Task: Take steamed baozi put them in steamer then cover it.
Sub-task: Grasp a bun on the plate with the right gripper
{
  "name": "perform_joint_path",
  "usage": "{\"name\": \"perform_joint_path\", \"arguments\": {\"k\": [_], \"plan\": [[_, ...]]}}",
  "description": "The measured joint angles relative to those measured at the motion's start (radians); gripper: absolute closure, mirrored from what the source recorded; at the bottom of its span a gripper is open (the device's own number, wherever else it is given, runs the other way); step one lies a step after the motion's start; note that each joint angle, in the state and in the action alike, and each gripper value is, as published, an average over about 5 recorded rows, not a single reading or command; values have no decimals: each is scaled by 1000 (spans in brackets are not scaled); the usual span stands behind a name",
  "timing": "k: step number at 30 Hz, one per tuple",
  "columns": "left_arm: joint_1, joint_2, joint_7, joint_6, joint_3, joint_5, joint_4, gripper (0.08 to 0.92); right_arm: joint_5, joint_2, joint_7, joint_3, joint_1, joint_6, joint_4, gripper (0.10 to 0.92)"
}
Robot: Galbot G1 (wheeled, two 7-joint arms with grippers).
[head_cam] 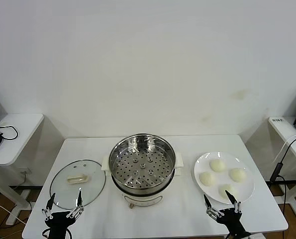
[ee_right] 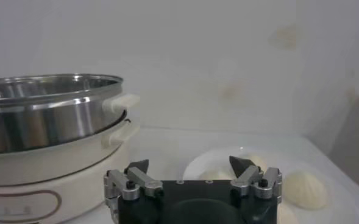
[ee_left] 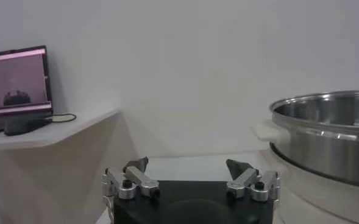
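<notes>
Four smooth cream-white steamed baozi [head_cam: 223, 178] lie on a white plate [head_cam: 202, 165] just ahead of the empty, spread-jawed right gripper [head_cam: 221, 200]. The uncovered steamer [head_cam: 142, 164] stands mid-table; the cover [head_cam: 77, 181] lies before the likewise spread, empty left gripper [head_cam: 64, 200].

Both arms sit low at the near edge of the scene. The left gripper [head_cam: 64, 201] is at near left, its fingers spread wide and pointing away. The right gripper [head_cam: 219, 200] is at near right, likewise spread wide, holding nothing.
</notes>
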Motion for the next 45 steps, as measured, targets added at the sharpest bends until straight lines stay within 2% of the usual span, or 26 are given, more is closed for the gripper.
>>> {"name": "perform_joint_path", "arguments": {"k": [11,22,33,39,45], "plan": [[7,14,14,61,-8,54,-14,177,-235,-165,-63,72,119,-86,-62,203],[24,4,36,65,-1,131,-39,177,-407,-481,-301,4,403,-137,-239,202],[11,0,48,85,-8,160,-68,177,-481,-670,-629,-402,911,-92,-491,203],[2,4,49,98,-16,157,-76,177,-485,-678,-773,-679,1188,-67,-627,202],[-6,11,52,106,-27,154,-75,177,-509,-622,-873,-911,1403,-42,-768,203]]}}
